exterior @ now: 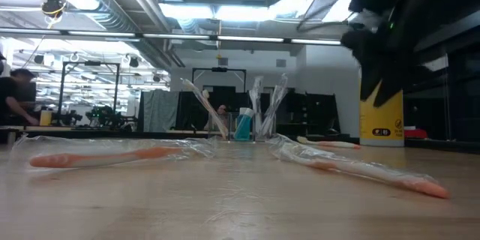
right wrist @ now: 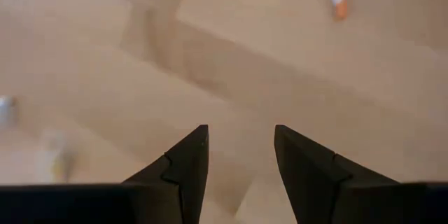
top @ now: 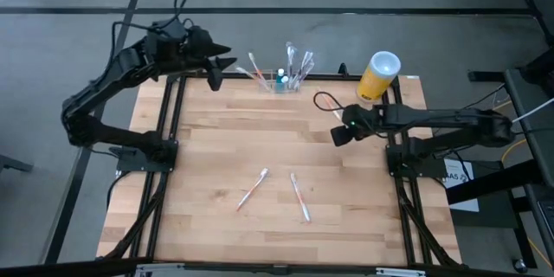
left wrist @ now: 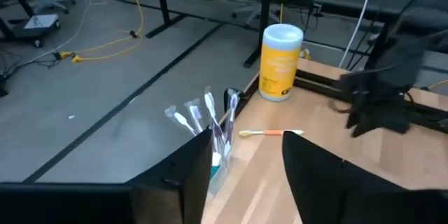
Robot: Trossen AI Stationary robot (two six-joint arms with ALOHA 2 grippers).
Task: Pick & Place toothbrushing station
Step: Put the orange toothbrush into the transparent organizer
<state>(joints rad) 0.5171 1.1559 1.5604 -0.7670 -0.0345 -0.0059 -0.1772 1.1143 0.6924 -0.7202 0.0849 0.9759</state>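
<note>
- The toothbrushing station [top: 284, 80] stands at the tabletop's [top: 216, 147] far edge, brushes upright inside.
- Left pincer [top: 216, 75] hovers nearby, fingers parted, empty.
- Right pincer [top: 338, 135] hovers mid-tabletop, parted, empty.

The wooden table [top: 216, 151] carries the toothbrushing station [top: 281, 82] at its far edge, a yellow cylinder [top: 378, 76] near it, and two wrapped toothbrushes [top: 253, 189] [top: 300, 196] lying in the middle.
</note>
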